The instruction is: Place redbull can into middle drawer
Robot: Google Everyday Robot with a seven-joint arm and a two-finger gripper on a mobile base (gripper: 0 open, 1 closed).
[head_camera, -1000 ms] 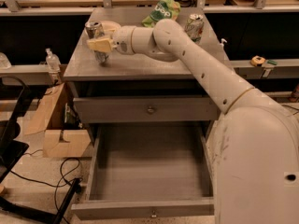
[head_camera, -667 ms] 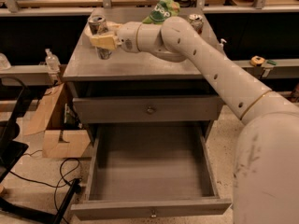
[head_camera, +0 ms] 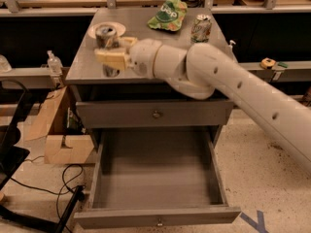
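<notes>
The redbull can (head_camera: 106,35) is a slim silver-grey can at the left of the grey cabinet top (head_camera: 146,38). My gripper (head_camera: 112,58) reaches in from the right, and its cream fingers (head_camera: 108,57) are closed around the can's middle. The can stands upright over the front left part of the top. Its base is clear of the surface. The middle drawer (head_camera: 155,178) is pulled fully out below, with its low front panel and small knob (head_camera: 158,222) toward the camera. Nothing lies in it.
The top drawer (head_camera: 154,113) is shut. A green crisp bag (head_camera: 168,14) and a green-and-white soda can (head_camera: 200,28) sit at the back of the cabinet top. A cardboard box (head_camera: 58,130) and cables (head_camera: 58,188) are on the floor to the left.
My arm now crosses more of the cabinet top. The gripper and can have come from the back left toward the front edge.
</notes>
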